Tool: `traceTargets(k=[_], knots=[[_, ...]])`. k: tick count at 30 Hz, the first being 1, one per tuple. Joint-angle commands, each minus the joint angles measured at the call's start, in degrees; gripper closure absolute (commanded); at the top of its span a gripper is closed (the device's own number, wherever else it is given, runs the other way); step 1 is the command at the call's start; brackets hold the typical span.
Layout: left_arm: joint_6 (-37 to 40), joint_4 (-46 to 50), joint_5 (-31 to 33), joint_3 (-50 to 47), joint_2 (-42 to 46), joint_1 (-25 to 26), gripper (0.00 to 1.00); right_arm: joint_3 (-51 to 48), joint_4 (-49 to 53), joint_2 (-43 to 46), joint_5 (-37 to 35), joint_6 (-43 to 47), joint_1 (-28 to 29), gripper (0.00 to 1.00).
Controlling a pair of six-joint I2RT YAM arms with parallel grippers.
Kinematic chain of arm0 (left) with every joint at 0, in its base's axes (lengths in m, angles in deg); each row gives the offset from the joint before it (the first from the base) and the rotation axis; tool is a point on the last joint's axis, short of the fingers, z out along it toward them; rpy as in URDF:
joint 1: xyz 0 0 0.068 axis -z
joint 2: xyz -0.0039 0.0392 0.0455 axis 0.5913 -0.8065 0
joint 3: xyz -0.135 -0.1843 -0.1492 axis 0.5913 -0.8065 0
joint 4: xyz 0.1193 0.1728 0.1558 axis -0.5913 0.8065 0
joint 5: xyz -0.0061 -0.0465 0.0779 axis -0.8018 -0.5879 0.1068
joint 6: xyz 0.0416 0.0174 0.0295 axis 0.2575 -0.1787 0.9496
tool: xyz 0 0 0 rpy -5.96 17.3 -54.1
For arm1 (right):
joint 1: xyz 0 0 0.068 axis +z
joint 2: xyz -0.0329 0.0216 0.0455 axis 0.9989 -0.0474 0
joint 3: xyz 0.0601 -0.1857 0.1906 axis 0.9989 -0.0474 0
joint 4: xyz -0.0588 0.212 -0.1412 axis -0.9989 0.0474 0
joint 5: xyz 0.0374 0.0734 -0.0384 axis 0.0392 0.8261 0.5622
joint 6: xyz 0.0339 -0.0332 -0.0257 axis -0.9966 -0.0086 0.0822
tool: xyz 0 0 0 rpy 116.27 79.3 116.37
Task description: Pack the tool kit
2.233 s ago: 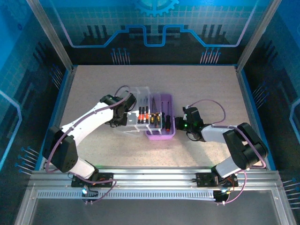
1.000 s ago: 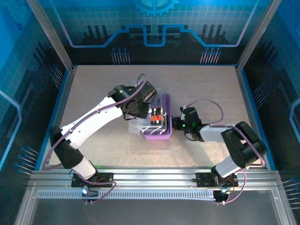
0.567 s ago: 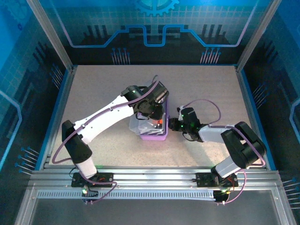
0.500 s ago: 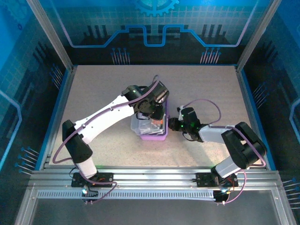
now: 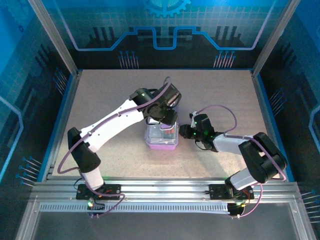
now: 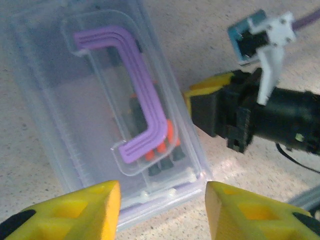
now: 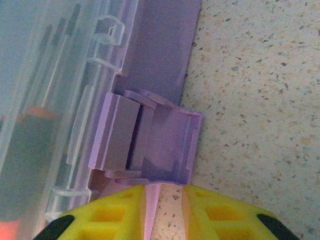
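Purple-based tool kit [image 5: 161,138] lies closed mid-table [image 5: 100,90], with orange-handled screwdrivers [image 6: 163,145] inside. The left gripper [image 6: 161,196] hangs over one end, jaws wide apart. The right gripper [image 7: 164,194] is at the kit's purple latch, holding nothing, jaws narrow.

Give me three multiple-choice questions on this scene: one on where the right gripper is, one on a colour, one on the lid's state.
1. Where is the right gripper? A raised high; B at the right side of the tool kit case; C folded back by its mount.
2. What colour is the handle on the lid? A green; B orange; C purple.
3. How is the clear lid? A down over the purple base; B swung open; C lying apart.
Answers: B, it sits beside the purple latch. C, the left wrist view shows it purple. A, the screwdrivers show through it.
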Motion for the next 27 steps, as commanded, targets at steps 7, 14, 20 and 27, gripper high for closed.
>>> traceTargets(k=[7, 14, 20, 27], knots=[[5.27, -17.26, 13.63, -11.85, 11.95, -7.18, 0.01, 0.08, 0.72, 3.80, -2.62, 0.48, -0.41, 0.49], [4.53, -23.43, 8.03, -17.70, 12.48, -8.95, 0.01, -0.88, 1.44, 6.03, -4.52, 0.75, -1.18, 0.46], [0.35, -18.58, 6.13, -15.79, 6.20, -8.96, 0.01, -1.65, 1.44, 7.10, -5.24, 0.63, -1.80, 0.41], [-2.16, -13.31, 1.11, -12.73, -1.01, -8.94, 0.01, -2.30, 1.79, 8.67, -5.81, 1.18, -2.33, 0.35]])
